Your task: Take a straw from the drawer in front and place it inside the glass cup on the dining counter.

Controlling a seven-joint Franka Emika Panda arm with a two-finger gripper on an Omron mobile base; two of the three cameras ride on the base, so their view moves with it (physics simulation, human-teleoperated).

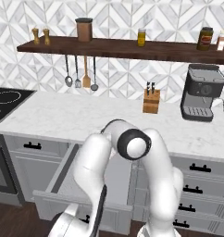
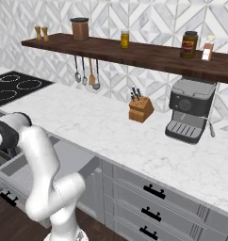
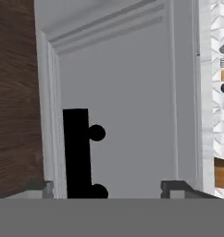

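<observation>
The drawer (image 1: 63, 178) stands pulled out below the marble worktop, its plain grey inside (image 2: 71, 155) partly hidden by my white arm. In the hand view, which is rolled sideways, I face the drawer's panelled grey front (image 3: 127, 92) and its black bar handle (image 3: 77, 152). My gripper (image 3: 111, 190) is open, its fingertips (image 3: 46, 187) wide apart with nothing between them; the handle lies just inside the left tip, apart from it. The straw, the glass cup and the dining counter are out of view.
Narrower grey drawers with black handles (image 1: 197, 185) stand to the right of the open drawer. On the worktop are a knife block (image 1: 151, 102), a coffee machine (image 1: 202, 92) and a cooktop (image 1: 7, 102). Dark wood floor (image 3: 16, 92) lies below the drawer front.
</observation>
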